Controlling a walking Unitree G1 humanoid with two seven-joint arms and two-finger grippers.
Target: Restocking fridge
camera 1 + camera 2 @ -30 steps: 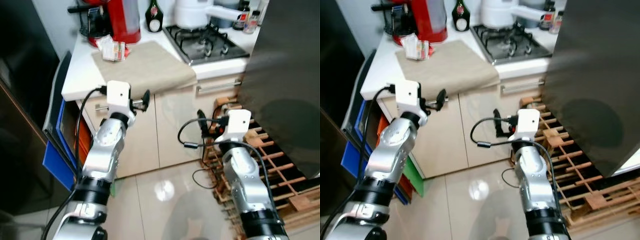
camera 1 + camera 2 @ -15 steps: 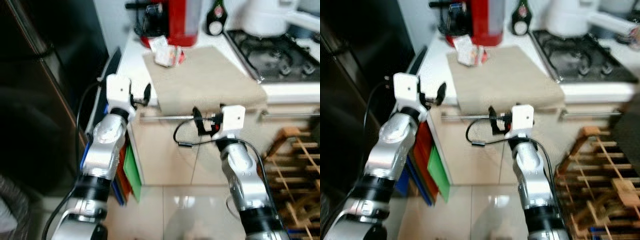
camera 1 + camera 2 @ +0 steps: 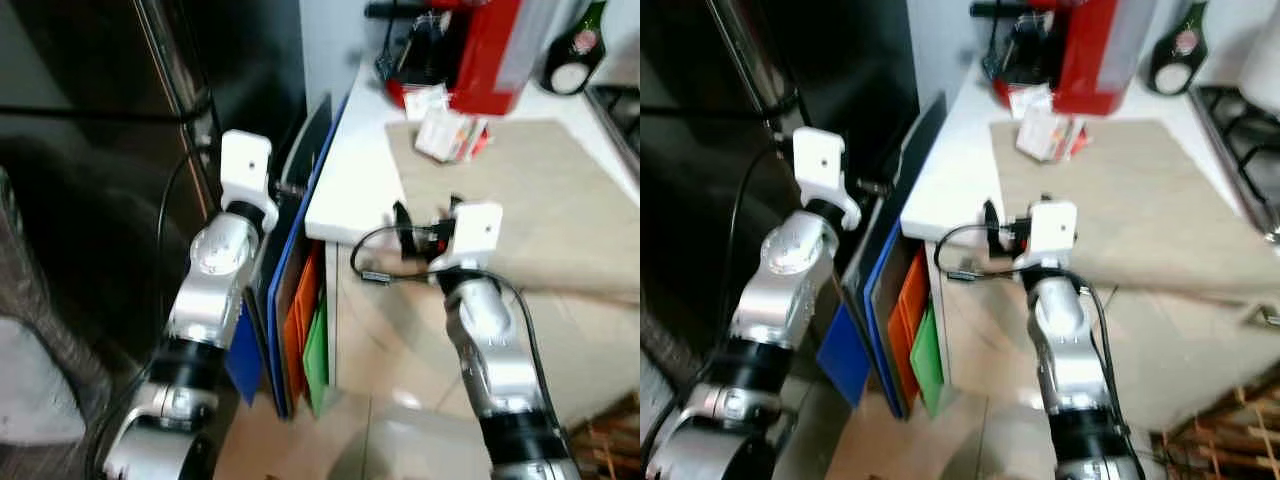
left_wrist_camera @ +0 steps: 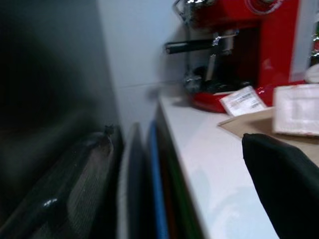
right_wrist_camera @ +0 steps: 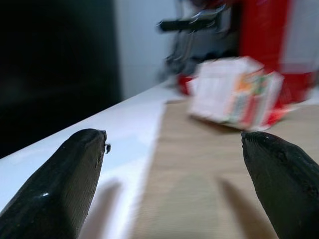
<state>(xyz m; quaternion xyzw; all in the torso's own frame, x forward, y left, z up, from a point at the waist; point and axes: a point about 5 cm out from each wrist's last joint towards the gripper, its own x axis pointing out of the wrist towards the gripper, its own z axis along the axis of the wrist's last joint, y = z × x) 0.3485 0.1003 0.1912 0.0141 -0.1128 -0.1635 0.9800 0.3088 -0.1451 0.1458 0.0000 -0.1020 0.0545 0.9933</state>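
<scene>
Looking barely started: white-and-orange cardboard carton [image 3: 1045,128] untouched on counter, right gripper [image 5: 174,169] spread empty, left gripper [image 4: 284,184] can't tell, dark fridge door [image 3: 90,120] shut.

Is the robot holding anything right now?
No. The right gripper is open and empty, facing a small carton. The left gripper grips nothing visible.

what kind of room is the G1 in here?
Most likely a home kitchen: a white counter carrying a red coffee machine and a dark bottle, a gas hob's edge at right, and a tall dark fridge at left.
</scene>
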